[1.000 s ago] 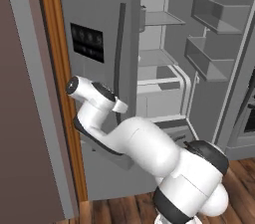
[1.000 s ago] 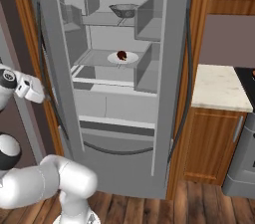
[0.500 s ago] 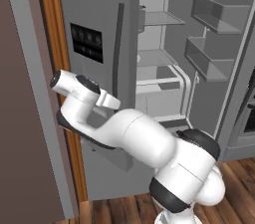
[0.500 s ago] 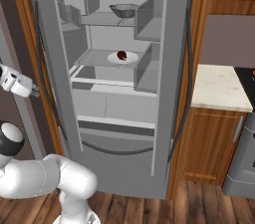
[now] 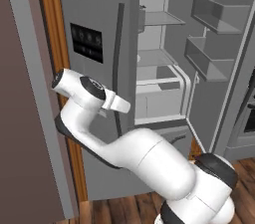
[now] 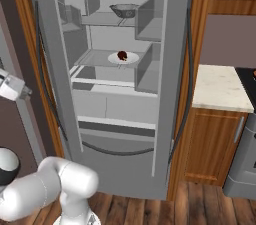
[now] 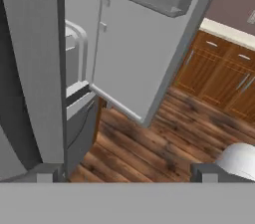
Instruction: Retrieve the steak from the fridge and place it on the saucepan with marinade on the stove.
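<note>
Fridge (image 6: 120,134) stands with both upper doors swung open, shelves and door bins exposed. Steak (image 6: 122,56) is seen on a small white plate (image 6: 114,59) on the middle shelf, right base view. A grey mesh bowl (image 6: 124,9) sits on the shelf above it. Gripper (image 5: 118,103) is held up beside the left door's long dark handle (image 5: 118,63), just below the black dispenser panel (image 5: 86,43); contact with the handle can't be told. Finger tips are spread wide at the bottom corners of the hand view, nothing between them. Wood floor (image 7: 164,138) and the right door's edge are looked down on by the hand camera. Counter (image 6: 220,88) and wood cabinets flank the fridge on the right
</note>
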Available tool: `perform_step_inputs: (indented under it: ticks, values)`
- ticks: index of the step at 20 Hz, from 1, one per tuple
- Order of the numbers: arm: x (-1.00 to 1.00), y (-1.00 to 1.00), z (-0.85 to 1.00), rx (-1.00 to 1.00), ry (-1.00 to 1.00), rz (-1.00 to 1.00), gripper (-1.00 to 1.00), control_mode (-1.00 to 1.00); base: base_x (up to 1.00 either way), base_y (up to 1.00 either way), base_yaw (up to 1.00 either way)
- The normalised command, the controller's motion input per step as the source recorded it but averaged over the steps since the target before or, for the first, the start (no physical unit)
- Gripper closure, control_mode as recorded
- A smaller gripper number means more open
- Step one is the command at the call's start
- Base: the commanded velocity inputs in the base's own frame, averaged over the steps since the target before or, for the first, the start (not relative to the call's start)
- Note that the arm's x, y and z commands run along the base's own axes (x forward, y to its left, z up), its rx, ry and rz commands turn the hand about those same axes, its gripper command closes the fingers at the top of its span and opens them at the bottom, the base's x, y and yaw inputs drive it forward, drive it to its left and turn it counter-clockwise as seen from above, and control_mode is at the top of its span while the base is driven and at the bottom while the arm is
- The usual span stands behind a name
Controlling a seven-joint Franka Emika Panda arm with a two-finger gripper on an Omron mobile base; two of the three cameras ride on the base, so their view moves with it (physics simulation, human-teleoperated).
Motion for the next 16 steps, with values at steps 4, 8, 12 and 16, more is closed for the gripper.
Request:
perform_step_inputs:
  ticks: [4, 8, 12, 16]
  values:
    - [-0.85, -1.0, 0.12, 0.08, 0.0, 0.0, -1.0, -1.0, 0.0, 0.0, 0.0]
    - [0.0, -0.99, 0.01, 0.54, -0.1, 0.0, -1.0, -1.0, 0.0, 0.0, 0.0]
    - [0.4, -0.92, -0.28, 0.67, -0.12, 0.0, -1.0, -1.0, 0.0, 0.0, 0.0]
    - [0.56, -0.7, -0.46, 0.3, 0.0, 0.0, -1.0, -1.0, 0.0, 0.0, 0.0]
